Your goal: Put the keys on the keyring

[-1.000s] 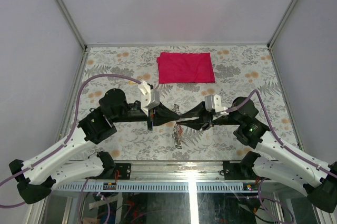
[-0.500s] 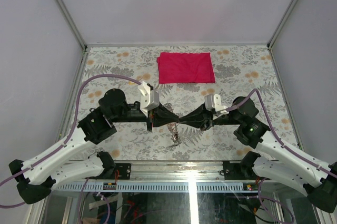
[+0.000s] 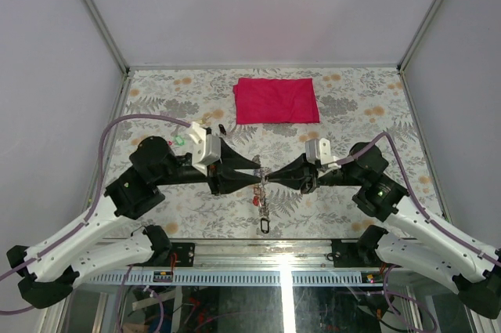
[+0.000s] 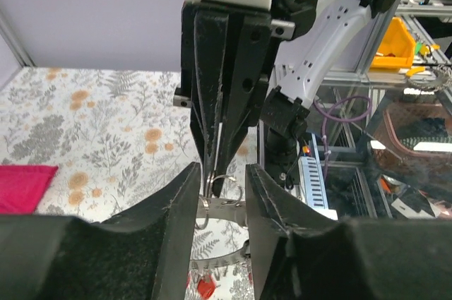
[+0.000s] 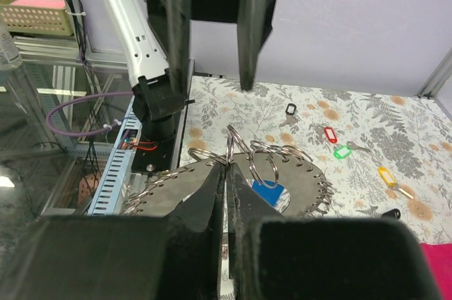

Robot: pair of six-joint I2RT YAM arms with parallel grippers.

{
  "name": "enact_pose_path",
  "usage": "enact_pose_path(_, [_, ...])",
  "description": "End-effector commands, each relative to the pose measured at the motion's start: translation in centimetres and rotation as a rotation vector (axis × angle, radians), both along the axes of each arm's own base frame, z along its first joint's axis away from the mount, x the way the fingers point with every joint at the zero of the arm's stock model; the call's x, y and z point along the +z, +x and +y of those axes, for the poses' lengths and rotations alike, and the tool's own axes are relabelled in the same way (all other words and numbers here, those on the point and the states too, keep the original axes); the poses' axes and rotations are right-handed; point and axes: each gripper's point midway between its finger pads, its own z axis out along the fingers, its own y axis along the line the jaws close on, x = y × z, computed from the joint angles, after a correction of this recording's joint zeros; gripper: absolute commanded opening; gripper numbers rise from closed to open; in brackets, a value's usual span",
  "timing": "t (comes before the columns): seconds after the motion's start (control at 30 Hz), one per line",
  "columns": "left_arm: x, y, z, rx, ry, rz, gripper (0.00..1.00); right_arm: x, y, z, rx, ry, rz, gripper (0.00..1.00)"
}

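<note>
Over the middle of the tabletop [image 3: 368, 106], toward its near edge, the two claws meet tip to tip. The right claw [image 5: 226, 166] is pressed fully closed on a thin wire loop at the rim of the keyring [image 5: 304, 180], a flat grey ring with small holes along its edge and several little loops threaded through them. The left claw [image 4: 222, 174] faces it with its fingers [image 4: 176, 205] parted a little way. Small loops and a short metal piece sit in the gap, and I cannot tell whether the pads touch them.

The keyring sits right at that meeting point, below the two tips. A few keys [image 3: 262, 206] trail from it toward the near edge, with a red tag and a black tag among them, and a blue tag shows in the ring's open centre.

Farther back, left of the middle and just beyond the left wrist, more keys lie loose on the tabletop with red, green, yellow and black tags, well apart from the keyring. At the middle of the far edge a red cloth [image 3: 275, 100] lies folded flat.
</note>
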Motion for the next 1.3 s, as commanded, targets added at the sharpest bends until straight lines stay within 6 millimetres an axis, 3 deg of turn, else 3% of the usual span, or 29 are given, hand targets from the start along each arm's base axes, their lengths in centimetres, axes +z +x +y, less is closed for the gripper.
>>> enact_pose_path(0.0, [3.0, -0.8, 0.8, 0.004, -0.114, -0.050, 0.34, 5.1, 0.1, -0.7, -0.054, 0.124, -0.087, 0.00])
enact_pose_path(0.27, [0.9, -2.3, 1.4, -0.054, -0.095, -0.023, 0.13, 6.6, 0.9, -1.2, -0.116, 0.185, -0.077, 0.00])
enact_pose_path(0.67, [-1.7, -2.0, 0.6, -0.076, -0.038, 0.004, 0.22, 7.1, 0.6, -1.1, -0.098, 0.194, -0.070, 0.00])
enact_pose_path(1.27, [-2.0, 0.3, 0.2, 0.033, -0.034, -0.020, 0.31, 7.0, -0.6, -1.0, -0.034, 0.183, -0.073, 0.00])
